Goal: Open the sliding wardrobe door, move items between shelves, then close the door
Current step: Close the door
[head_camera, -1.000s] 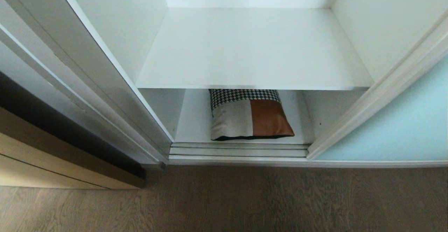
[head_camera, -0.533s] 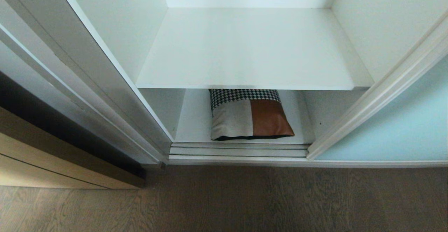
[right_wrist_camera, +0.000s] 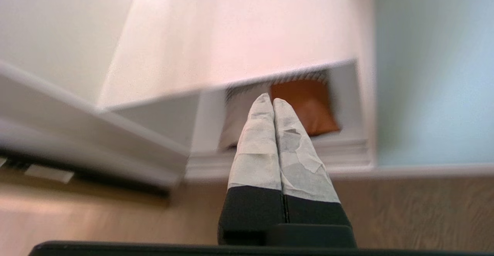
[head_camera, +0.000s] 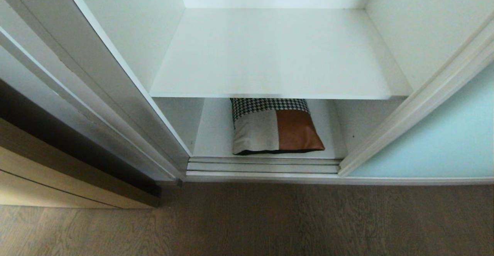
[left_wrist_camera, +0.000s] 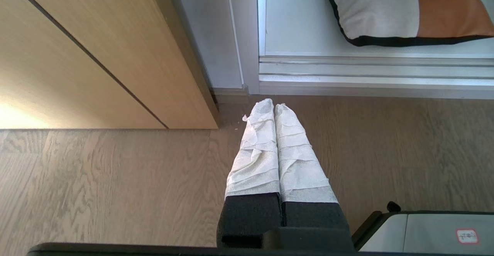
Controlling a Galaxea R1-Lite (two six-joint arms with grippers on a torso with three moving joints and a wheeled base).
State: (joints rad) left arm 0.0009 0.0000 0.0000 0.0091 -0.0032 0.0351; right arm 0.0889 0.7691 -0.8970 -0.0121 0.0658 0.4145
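Note:
The wardrobe stands open, with the pale aqua sliding door (head_camera: 436, 140) pushed to the right. A patchwork cushion (head_camera: 274, 130) of houndstooth, cream and rust panels lies on the bottom shelf (head_camera: 214, 132). Above it the upper shelf (head_camera: 278, 51) is bare. Neither gripper shows in the head view. My left gripper (left_wrist_camera: 274, 105) hangs shut and empty over the floor, short of the door track (left_wrist_camera: 366, 70), with the cushion (left_wrist_camera: 386, 12) beyond. My right gripper (right_wrist_camera: 272, 99) is shut and empty, pointing at the cushion (right_wrist_camera: 308, 105) from outside the wardrobe, with the sliding door (right_wrist_camera: 432, 74) beside it.
A tan wooden door (head_camera: 58, 186) stands to the left of the wardrobe frame (head_camera: 115, 105). Brown wood-grain floor (head_camera: 270, 221) runs in front. Part of the robot's own base (left_wrist_camera: 432, 229) shows beside the left gripper.

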